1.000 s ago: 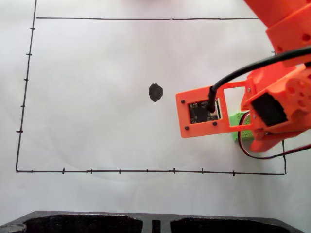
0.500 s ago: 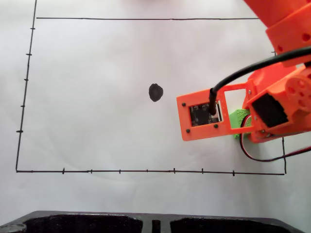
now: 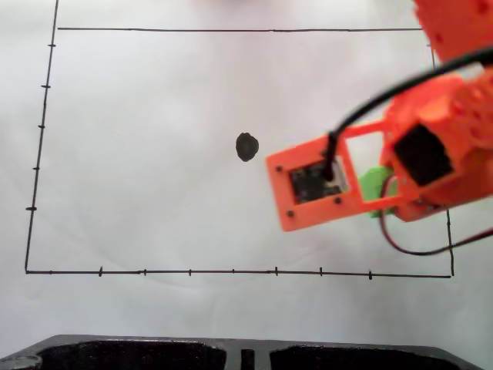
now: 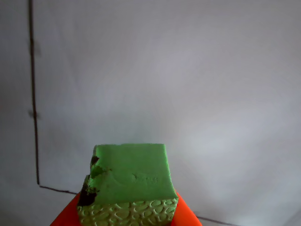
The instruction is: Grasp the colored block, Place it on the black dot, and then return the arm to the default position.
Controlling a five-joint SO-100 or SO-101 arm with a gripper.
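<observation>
The green colored block (image 4: 129, 176) sits low in the wrist view, clamped between the orange fingers of my gripper (image 4: 129, 214), which is shut on it, with white paper behind. In the fixed view a small part of the block (image 3: 374, 183) peeks out under the orange arm (image 3: 451, 146) and its rectangular camera frame (image 3: 316, 183) at the right. The black dot (image 3: 246, 146) lies bare on the paper, well to the left of the block. The fingertips themselves are hidden under the wrist in the fixed view.
A thin black border with ticks (image 3: 231, 271) frames the white sheet; its corner (image 4: 37, 183) shows at the wrist view's lower left. A dark moulded object (image 3: 154, 353) runs along the bottom edge. Red and black wires (image 3: 416, 248) loop under the wrist.
The wrist and its camera frame have grown larger and drifted left toward the dot. The green block has come along with them, shifting slightly up and left.
</observation>
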